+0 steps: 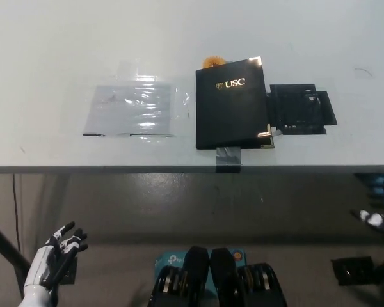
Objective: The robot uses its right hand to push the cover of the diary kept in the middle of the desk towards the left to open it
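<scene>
Closed black USC diary (232, 104) lies flat on the pale desk (51, 51); white left hand (56, 254) hangs below, fingers spread, empty.

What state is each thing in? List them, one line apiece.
diary: closed, flat on the desk, cover up.
clear plastic sheet: flat, taped to the desk left of the diary.
left hand: open, low below the desk edge, holding nothing.
right hand: not clearly in view.
desk: bears the diary and the sheet.
</scene>
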`<action>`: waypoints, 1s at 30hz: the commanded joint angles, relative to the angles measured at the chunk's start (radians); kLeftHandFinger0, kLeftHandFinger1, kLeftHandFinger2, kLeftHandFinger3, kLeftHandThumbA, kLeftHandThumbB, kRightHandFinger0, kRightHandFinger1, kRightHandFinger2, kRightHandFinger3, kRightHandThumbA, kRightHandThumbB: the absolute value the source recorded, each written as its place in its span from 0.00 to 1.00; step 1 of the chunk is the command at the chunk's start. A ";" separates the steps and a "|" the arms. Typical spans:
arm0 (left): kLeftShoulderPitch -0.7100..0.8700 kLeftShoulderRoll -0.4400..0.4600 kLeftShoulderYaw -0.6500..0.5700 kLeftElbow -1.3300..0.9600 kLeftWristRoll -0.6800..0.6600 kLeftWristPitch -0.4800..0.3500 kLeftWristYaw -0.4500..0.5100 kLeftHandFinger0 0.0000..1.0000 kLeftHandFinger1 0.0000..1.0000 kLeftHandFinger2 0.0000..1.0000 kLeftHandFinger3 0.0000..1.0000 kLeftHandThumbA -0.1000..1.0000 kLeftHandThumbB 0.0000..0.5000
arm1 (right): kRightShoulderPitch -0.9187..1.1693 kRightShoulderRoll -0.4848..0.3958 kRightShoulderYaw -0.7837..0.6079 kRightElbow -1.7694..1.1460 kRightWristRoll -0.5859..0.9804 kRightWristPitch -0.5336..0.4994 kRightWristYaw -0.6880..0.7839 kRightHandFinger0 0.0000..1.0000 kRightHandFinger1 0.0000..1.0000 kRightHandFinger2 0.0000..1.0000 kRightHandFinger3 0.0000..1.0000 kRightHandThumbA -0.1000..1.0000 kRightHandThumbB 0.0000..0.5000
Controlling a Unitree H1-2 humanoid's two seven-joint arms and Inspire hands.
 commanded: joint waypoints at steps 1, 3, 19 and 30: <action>-0.010 0.012 0.001 -0.021 0.001 0.006 0.007 1.00 0.72 0.71 0.86 0.65 0.38 | -0.080 -0.061 0.071 -0.124 -0.031 0.077 0.087 0.62 0.65 0.70 0.81 1.00 0.41; -0.007 0.013 0.004 -0.022 -0.004 0.007 0.004 1.00 0.71 0.70 0.86 0.65 0.39 | -0.112 -0.068 0.096 -0.162 -0.028 0.106 0.098 0.60 0.64 0.68 0.78 1.00 0.35; -0.005 0.016 -0.004 -0.009 -0.001 0.005 0.002 0.98 0.71 0.70 0.81 0.68 0.42 | -0.357 0.082 -0.048 -0.098 0.156 0.202 -0.024 0.81 0.84 0.90 0.99 1.00 0.21; -0.004 0.011 -0.009 -0.007 -0.001 0.011 0.004 0.99 0.72 0.71 0.83 0.67 0.40 | -0.459 0.368 -0.331 0.181 0.234 0.179 -0.212 0.87 0.91 0.98 1.00 1.00 0.26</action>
